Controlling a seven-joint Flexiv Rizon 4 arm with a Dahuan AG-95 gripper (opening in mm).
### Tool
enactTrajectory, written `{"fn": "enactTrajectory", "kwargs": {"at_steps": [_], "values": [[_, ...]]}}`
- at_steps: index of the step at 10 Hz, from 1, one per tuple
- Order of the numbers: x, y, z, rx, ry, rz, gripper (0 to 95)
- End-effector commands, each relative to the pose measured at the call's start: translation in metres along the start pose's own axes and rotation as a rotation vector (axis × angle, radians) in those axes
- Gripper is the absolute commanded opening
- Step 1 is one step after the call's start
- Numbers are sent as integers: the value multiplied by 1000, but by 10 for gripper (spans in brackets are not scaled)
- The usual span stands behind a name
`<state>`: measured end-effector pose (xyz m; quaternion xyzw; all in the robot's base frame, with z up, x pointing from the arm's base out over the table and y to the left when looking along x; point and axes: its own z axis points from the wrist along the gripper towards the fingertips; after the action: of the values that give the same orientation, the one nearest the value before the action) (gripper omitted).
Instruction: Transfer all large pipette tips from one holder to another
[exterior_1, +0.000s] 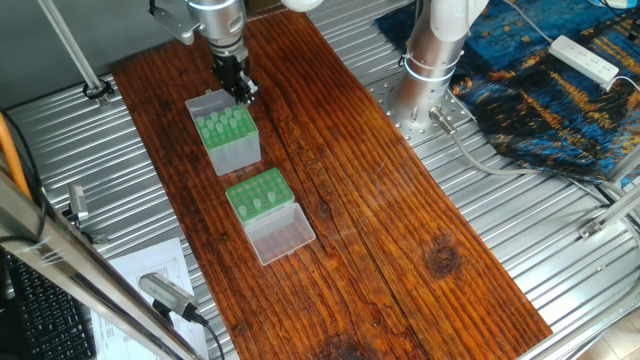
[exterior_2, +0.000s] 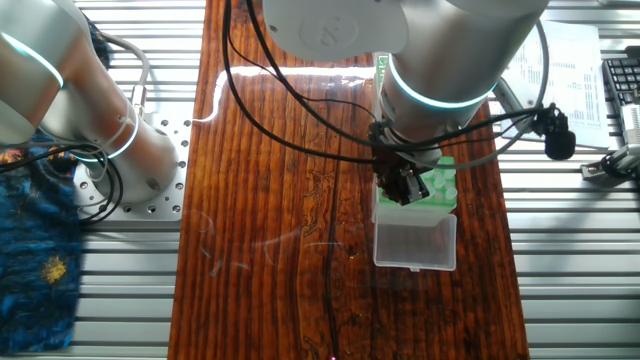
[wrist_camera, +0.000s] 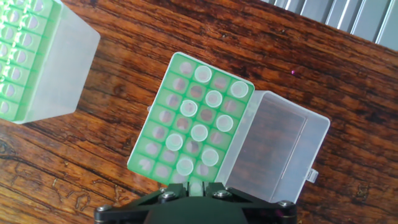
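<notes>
The green rack (wrist_camera: 142, 155) with its clear lid (wrist_camera: 273, 149) folded open lies under my gripper (wrist_camera: 196, 186). Several large pipette tips (wrist_camera: 199, 132) stand in its holes. The jaws are nearly together, with a pale green tip pinched between them over the rack's near edge. The other holder (wrist_camera: 68, 68) with translucent sides sits at the upper left, more tips (wrist_camera: 22, 56) in its green top. From one side, the gripper (exterior_1: 240, 92) hangs over the rack (exterior_1: 228, 135), and the holder (exterior_1: 258, 192) is nearer the camera. From the other side, the gripper (exterior_2: 405, 190) covers part of the rack (exterior_2: 443, 180); the arm hides the holder.
Both boxes stand on a wooden plank (exterior_1: 380, 220) laid on a ridged metal table (exterior_1: 520, 210). The arm's base (exterior_1: 430, 60) is bolted beside the plank. A blue cloth (exterior_1: 545, 90), a power strip (exterior_1: 585, 58), papers (exterior_1: 150, 265) and a keyboard (exterior_1: 40, 310) lie around it.
</notes>
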<state>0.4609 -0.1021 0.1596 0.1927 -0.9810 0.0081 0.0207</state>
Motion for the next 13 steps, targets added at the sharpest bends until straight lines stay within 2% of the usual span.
{"fn": "enactTrajectory", "kwargs": {"at_steps": [1,4,9,13], "values": [[1,0,-4,-2,3,-7,0],[2,-3,-13,-5,7,-20,0],[-4,-6,-30,-11,25,-34,0],[-3,-7,-51,-17,37,-52,0]]}}
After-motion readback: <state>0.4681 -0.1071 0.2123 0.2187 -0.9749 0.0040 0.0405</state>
